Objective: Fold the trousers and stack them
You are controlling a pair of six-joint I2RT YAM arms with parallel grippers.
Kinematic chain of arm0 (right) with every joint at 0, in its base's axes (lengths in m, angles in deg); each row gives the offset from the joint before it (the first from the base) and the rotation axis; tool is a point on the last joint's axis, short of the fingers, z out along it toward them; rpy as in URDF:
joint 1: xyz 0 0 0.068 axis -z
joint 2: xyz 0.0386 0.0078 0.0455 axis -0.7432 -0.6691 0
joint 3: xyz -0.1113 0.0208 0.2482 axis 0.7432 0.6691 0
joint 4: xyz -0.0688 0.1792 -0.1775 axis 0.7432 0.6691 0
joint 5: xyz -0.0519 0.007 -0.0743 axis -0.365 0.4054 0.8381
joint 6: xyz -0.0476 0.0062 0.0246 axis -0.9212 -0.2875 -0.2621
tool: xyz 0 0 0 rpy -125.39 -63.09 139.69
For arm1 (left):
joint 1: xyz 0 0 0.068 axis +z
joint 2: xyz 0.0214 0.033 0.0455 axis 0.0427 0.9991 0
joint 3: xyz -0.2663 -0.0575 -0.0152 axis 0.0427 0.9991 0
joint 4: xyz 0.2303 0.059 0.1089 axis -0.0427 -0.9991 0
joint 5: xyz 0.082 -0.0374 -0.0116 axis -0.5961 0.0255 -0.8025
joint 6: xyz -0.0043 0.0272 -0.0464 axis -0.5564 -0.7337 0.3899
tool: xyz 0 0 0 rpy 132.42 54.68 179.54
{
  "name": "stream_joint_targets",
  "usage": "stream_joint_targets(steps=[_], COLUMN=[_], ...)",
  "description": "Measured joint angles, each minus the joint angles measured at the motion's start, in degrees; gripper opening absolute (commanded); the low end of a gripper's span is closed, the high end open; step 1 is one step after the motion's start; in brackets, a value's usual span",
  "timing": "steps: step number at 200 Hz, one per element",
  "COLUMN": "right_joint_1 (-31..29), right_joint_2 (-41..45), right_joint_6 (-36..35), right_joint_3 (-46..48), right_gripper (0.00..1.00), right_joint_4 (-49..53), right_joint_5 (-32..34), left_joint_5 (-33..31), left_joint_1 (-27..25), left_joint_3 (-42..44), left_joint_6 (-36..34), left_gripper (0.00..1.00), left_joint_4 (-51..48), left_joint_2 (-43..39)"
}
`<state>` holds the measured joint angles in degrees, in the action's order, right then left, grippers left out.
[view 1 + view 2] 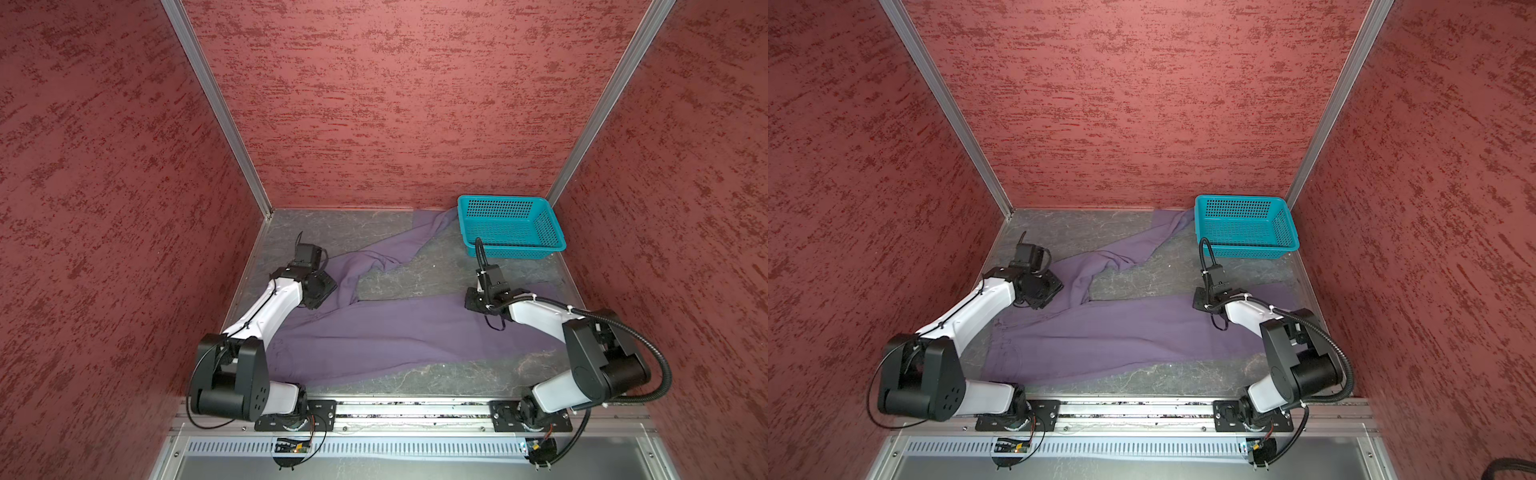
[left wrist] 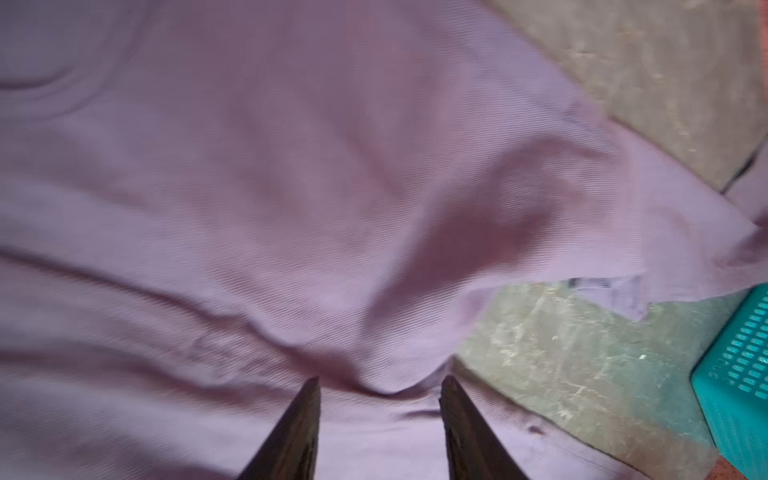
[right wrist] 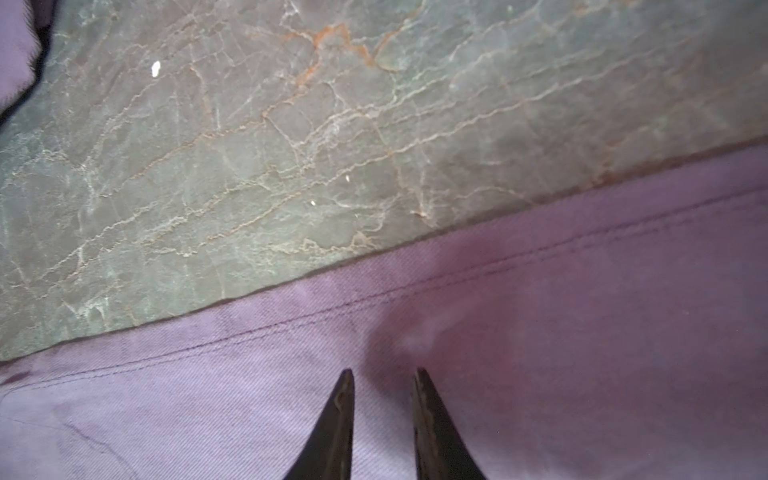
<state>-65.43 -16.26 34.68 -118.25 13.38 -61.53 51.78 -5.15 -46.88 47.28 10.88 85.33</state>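
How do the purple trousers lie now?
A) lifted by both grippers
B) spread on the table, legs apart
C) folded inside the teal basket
B: in both top views the trousers lie unfolded on the table, legs splayed, and the basket holds nothing.

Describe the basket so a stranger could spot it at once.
Start at the grey marbled table walled in red. In its far right corner sits the basket, beside one leg end of the purple trousers. It alone is teal plastic pierced with rows of holes; the trousers are soft cloth.
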Motion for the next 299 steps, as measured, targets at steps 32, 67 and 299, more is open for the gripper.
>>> stream_joint_targets(steps=[32, 67, 299], right_joint_1=[0.00, -1.53, -13.81], right_joint_2=[2.91, 3.87, -45.75], right_joint_6=[-0.04, -1.25, -11.37], right_joint_3=[1.75, -0.42, -57.42], right_gripper=[0.27, 0.30, 0.47], right_joint_4=[0.26, 1.25, 1.66], right_joint_5=[0.74, 2.56, -2.51], left_joint_5=[-0.79, -1.09, 3.34], left_joint_1=[0.37, 2.86, 31.12], left_joint_3=[1.79, 5.09, 13.92], left_joint_6=[0.81, 1.49, -7.54], left_gripper=[0.46, 0.44, 0.44], left_joint_4=[3.17, 4.55, 5.64], left_joint_2=[2.58, 4.26, -1.03])
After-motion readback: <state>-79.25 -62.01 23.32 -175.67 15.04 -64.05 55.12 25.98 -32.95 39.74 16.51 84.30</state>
